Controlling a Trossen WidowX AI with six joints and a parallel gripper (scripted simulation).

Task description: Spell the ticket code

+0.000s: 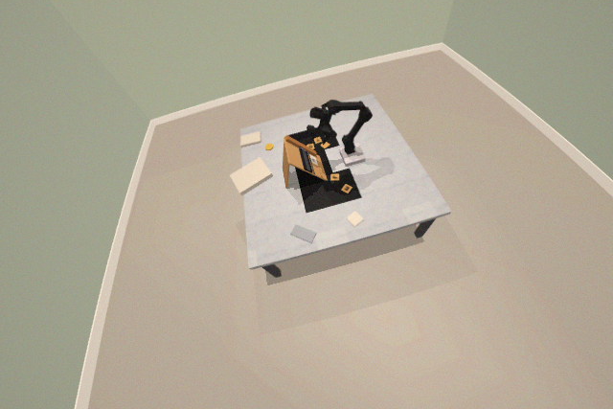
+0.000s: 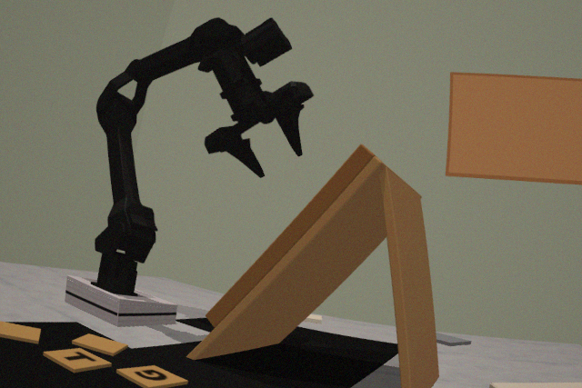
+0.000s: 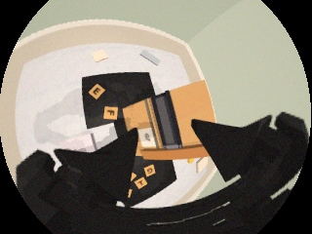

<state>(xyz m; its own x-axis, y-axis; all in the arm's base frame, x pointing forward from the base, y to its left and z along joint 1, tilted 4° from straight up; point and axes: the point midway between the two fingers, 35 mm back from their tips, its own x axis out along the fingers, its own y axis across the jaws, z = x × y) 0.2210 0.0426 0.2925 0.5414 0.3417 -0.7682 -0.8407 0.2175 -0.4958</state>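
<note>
Against green walls stands a marbled counter (image 1: 396,181) (image 2: 28,280) (image 3: 29,97).

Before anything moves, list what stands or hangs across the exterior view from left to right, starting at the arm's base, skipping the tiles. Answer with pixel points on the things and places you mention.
The arm's white base (image 2: 89,300), the open hand (image 2: 282,166) (image 3: 166,127), the tilted wooden board (image 2: 306,262) (image 3: 195,109), the orange panel on the wall (image 2: 515,127).
</note>
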